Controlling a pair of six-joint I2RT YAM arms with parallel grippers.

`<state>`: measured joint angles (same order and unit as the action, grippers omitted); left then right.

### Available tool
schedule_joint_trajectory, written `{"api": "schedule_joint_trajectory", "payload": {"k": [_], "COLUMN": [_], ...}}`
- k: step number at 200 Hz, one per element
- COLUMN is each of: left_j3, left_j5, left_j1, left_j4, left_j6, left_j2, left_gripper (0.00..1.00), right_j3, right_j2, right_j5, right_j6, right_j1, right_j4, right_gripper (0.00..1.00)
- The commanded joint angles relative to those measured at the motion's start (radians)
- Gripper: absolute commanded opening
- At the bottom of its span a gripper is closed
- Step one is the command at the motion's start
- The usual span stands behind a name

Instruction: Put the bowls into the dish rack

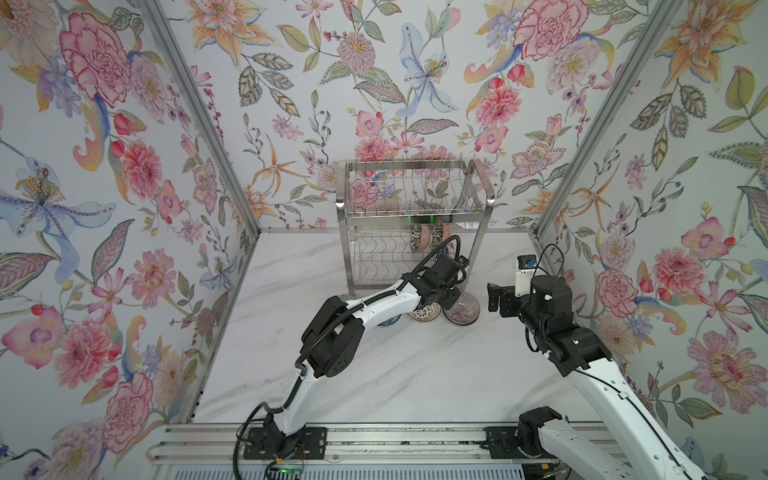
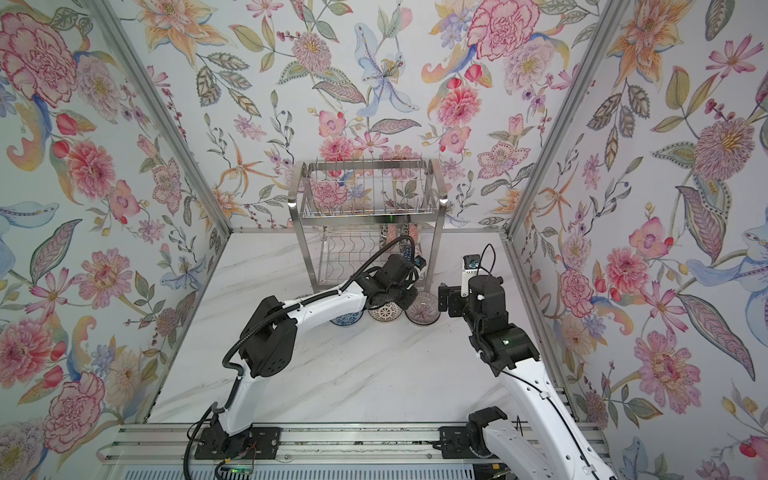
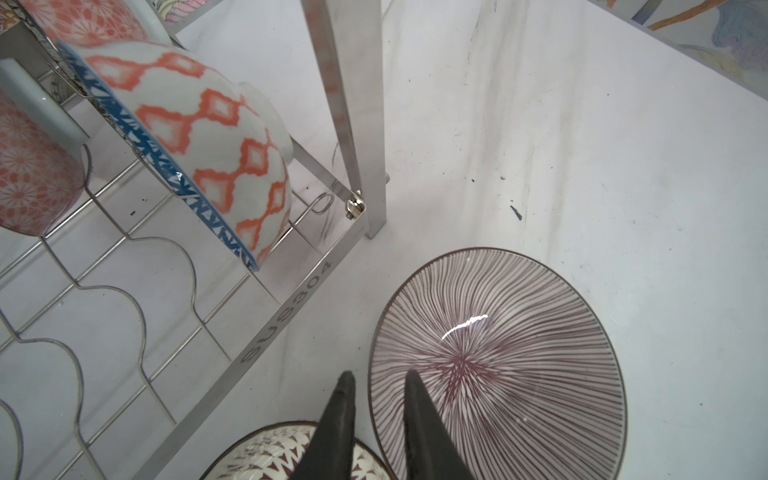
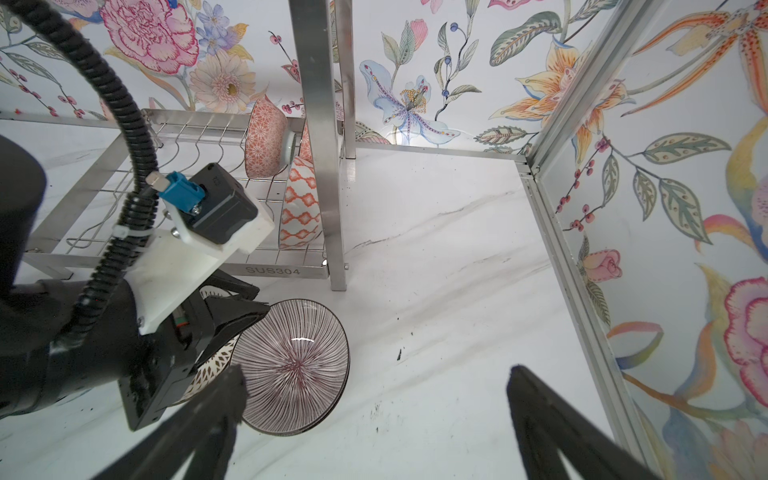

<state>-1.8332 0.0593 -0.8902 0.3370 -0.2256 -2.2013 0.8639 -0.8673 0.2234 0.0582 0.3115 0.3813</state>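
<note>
— On the marble table (image 1: 415, 374), where was the striped bowl (image 3: 519, 353)?
— Its rim sat between the jaws of the left gripper (image 3: 379, 374), slightly parted, rack (image 3: 291, 307) just ahead. Right gripper (image 4: 376, 380) gaped wide, empty, near that bowl.

My left claw (image 3: 380, 376) has little room: its narrow gap sits over the rim of the purple striped bowl (image 3: 519, 353), with the black-and-cream bowl (image 3: 266, 453) just beside it. The dish rack (image 3: 286, 316) and its flat leg (image 3: 365, 124) stand close ahead. On the lower tier the red-lattice bowl (image 3: 199, 145) fills the leg end; the wavy wires (image 3: 124, 299) beside it lie bare. My right claw (image 4: 376, 374), spread wide, has bare worktop (image 4: 436, 249) up to the side wall (image 4: 673, 232); my left arm (image 4: 83, 353) blocks its other side
</note>
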Motion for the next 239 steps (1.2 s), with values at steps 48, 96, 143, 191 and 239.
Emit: {"api": "schedule_joint_trajectory", "payload": {"k": [48,96,143,191,239], "left_j3": [0.018,0.04,0.033,0.028,0.017], "left_j5": [0.044,0.017,0.022,0.018,0.002], "left_j1": [0.011,0.017,0.02,0.022,0.022], "left_j4": [0.023,0.017,0.01,0.013,0.026], "left_j6": [-0.007,-0.011,-0.015,-0.015,-0.007], "left_j2": [-0.03,-0.047,-0.07,-0.071,-0.056], "left_gripper": [0.33,0.34,0.31,0.21,0.13], "right_j3": [-0.003,-0.002,0.0,-0.002,-0.003], "right_j2": [0.014,0.007,0.009,0.01,0.008], "right_j5": [-0.002,-0.007,-0.007,-0.006,-0.007], "right_j6": [0.013,0.012,0.012,0.012,0.012], "right_j1": [-0.008,-0.009,-0.009,-0.009,-0.01], "right_j4": [0.004,0.004,0.003,0.004,0.004], "right_gripper": [0.99,0.99,0.99,0.99,0.99]}}
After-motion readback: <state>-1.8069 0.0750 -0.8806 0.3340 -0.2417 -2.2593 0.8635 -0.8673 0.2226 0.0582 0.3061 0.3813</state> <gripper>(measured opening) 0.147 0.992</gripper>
